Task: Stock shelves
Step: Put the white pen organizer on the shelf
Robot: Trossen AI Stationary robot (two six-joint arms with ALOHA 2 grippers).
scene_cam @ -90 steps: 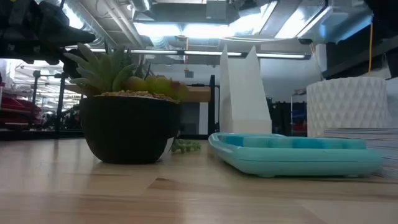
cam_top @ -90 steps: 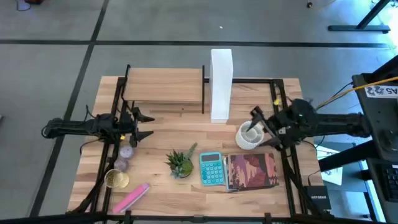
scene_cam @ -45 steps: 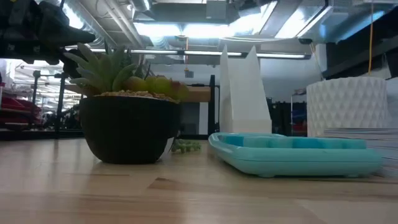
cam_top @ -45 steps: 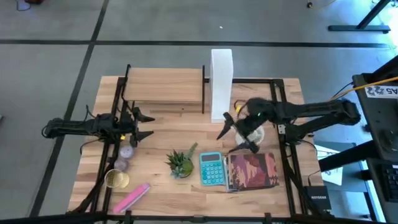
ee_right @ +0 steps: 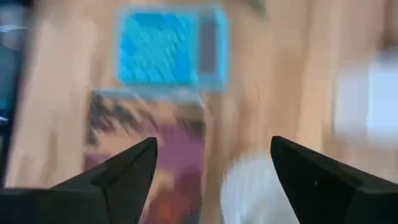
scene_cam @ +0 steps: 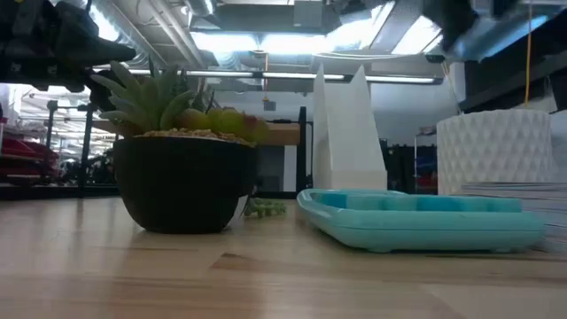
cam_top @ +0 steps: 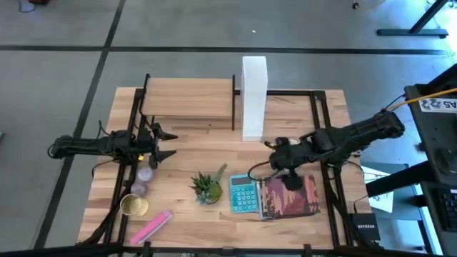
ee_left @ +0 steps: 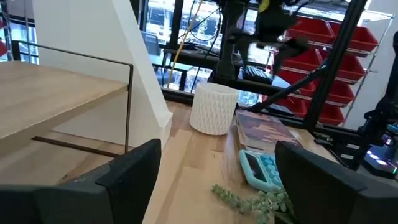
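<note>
Light-wood rectangular shelves (cam_top: 188,99), black posts

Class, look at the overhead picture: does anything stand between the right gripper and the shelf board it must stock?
Yes. The right gripper hangs over the calculator and book; the tall white file box stands at the shelves' right end, between them.

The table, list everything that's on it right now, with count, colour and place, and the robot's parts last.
Light-wood shelf board on black posts: one, far left.
Tall white file box: one, right of the shelf.
White textured cup: one, by the box, under the right arm.
Teal calculator: one, near centre.
Reddish-covered book: one, right of the calculator.
Green potted succulent: one, left of the calculator.
Two purple balls: near left.
Yellow ring: one, near left.
Pink flat bar: one, near left edge.
Left tool: open, left of the shelf front.
Right tool: open, above calculator and book.
</note>
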